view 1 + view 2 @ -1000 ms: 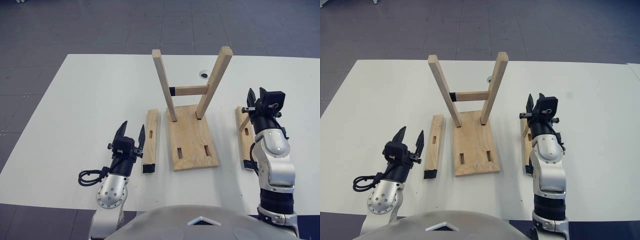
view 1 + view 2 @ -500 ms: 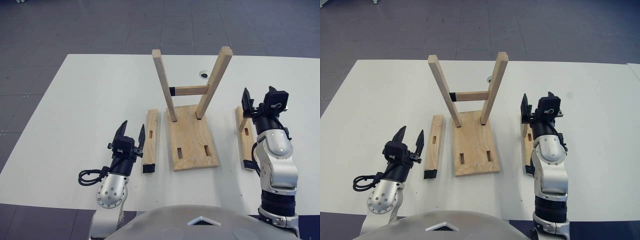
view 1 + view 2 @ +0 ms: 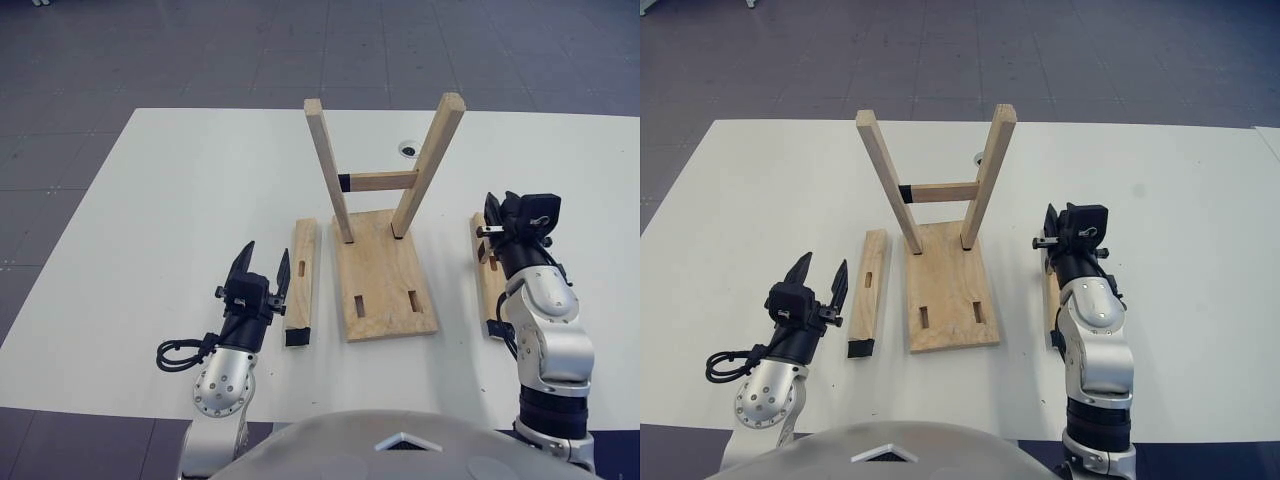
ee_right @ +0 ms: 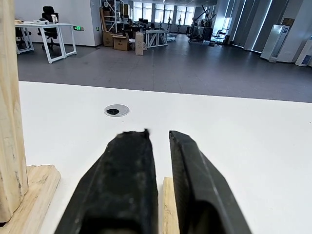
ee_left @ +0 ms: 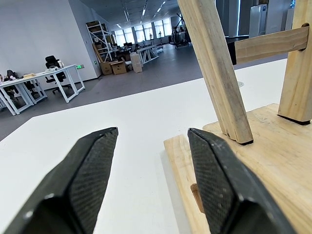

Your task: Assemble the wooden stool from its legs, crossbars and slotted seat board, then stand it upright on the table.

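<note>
Stool (image 3: 428,160) assembly is sitting at roughly the halfway mark, by my reading. I'm seeing the seat board (image 3: 390,280) lying flat on the white surface (image 3: 150,220), underside up. Two legs (image 3: 330,170) are standing upright in the slots at its far end, and a crossbar (image 3: 385,181) is bridging them partway up. The two near slots (image 3: 360,305) in the seat board are showing open, so the second pair of legs is waiting to go in.

One loose leg (image 3: 302,280) is lying flat just beside the seat board's left edge, parallel to it. The other loose leg (image 3: 490,290) is lying just beside the right edge.

My left gripper (image 3: 266,262) is hovering just left of the left-hand loose leg, farther from the seat board. Its jaws are spread wide and holding nothing. My right gripper (image 3: 498,215) is hanging over the far end of the right-hand loose leg. Its jaws are drawn almost together with only a slim gap, and I'm seeing nothing clamped between them.

I'm judging these steps as remaining: seating both loose legs in the near slots, fitting whatever crossbar ties that pair, and turning the whole thing over onto its feet.
</note>
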Tool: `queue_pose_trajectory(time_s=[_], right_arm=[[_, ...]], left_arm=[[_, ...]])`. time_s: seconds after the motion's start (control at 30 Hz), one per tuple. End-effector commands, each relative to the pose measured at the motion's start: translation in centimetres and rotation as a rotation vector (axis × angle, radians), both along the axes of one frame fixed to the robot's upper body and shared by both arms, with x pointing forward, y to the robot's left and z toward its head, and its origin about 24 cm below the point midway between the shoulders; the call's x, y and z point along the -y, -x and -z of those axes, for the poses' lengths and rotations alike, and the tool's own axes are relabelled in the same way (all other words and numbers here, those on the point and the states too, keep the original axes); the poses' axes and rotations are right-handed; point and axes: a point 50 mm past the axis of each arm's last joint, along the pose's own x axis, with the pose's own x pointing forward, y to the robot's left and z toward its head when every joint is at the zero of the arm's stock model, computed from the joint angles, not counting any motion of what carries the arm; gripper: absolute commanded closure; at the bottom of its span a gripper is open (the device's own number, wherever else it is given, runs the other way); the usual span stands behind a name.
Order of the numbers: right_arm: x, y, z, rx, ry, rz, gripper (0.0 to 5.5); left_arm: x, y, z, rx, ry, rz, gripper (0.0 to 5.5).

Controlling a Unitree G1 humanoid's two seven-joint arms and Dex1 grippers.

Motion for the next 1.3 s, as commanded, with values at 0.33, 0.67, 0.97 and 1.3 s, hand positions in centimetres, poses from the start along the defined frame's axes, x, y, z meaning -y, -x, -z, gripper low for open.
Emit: queue_pose_trajectory(time_s=[0.33,0.67,0.97,1.3], right_arm=[[-0.4,0.1,-1.2,0.036,-0.04,-0.033,5.09],[2.1,0.6,-1.7,0.007,-0.01,0.031,5.09],[2.2,0.6,-0.9,-0.061,0.107,0.048,5.09],[1.5,0.1,-0.9,-0.057,0.113,0.023,5.09]], left_arm=[[-0.1,0.1,-0.1,-0.004,-0.018,-0.006,2.85],[0.1,0.1,-0.2,-0.002,-0.018,-0.009,2.85],[0.1,0.1,-0.2,-0.001,-0.017,-0.008,2.85],[0.1,0.1,-0.2,-0.003,-0.018,-0.009,2.85]])
